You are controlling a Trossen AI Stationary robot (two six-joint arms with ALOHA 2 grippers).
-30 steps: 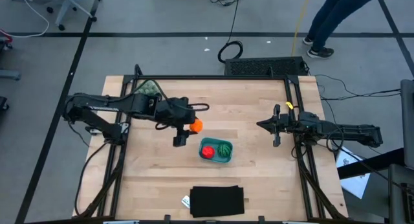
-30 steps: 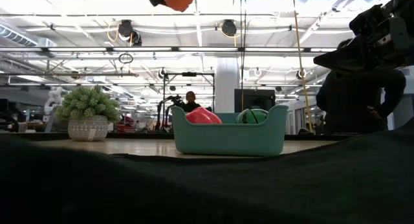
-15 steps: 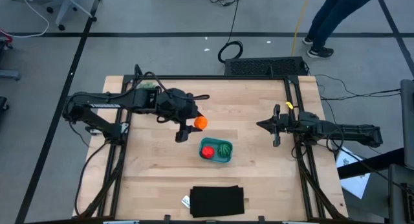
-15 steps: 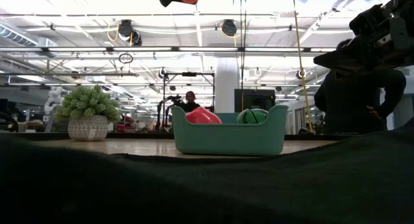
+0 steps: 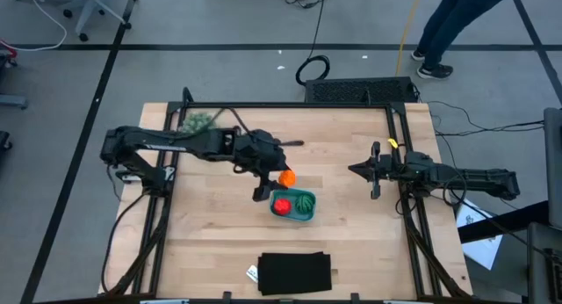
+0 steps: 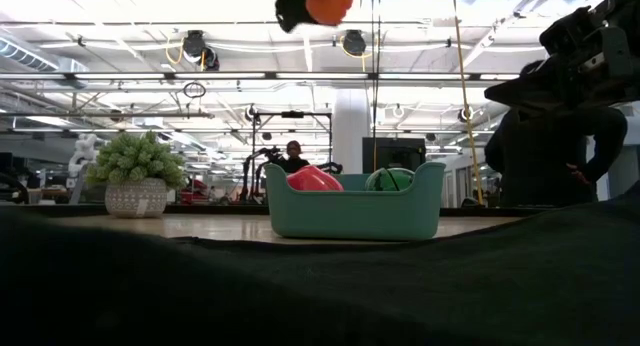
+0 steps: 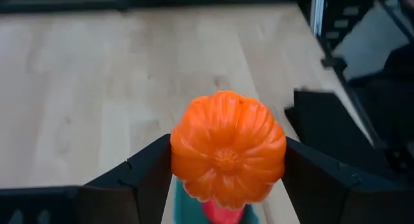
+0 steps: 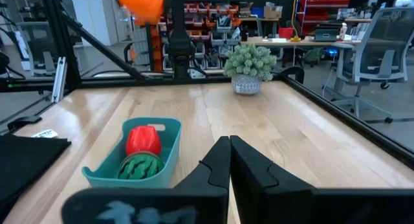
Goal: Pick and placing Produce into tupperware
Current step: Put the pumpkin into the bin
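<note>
My left gripper (image 5: 280, 180) hangs high over the table, just off the far-left edge of the teal tupperware (image 5: 292, 205), shut on the orange ball (image 5: 285, 177). In the low view the ball (image 6: 329, 3) is well above the tub (image 6: 355, 212). The red ball (image 5: 281, 206) and the striped green ball (image 5: 304, 201) lie inside the tub. My right gripper (image 5: 375, 170) waits shut near the table's right edge, touching nothing; its closed fingers (image 8: 226, 160) point toward the tub (image 8: 132, 160). My left gripper pinches the orange ball (image 7: 226, 156) between its two fingers (image 7: 152, 179), one on each side at the ball's widest part. The fingers come from above, slanting down toward the table's right. The ball is lifted clear, high above the table.
A fuzzy pale-green plant in a pot (image 5: 199, 121) stands at the far-left corner. A flat black rectangle (image 5: 295, 273) lies at the near edge. Bare wood lies between the tub and my right gripper. A person (image 5: 452, 23) stands beyond the far edge.
My left gripper has carried the orange ball toward the table's right and slightly nearer, from left of the tub to nearly over its far-left edge, staying shut on it and high above the table. The tub and the two balls inside have stayed still.
</note>
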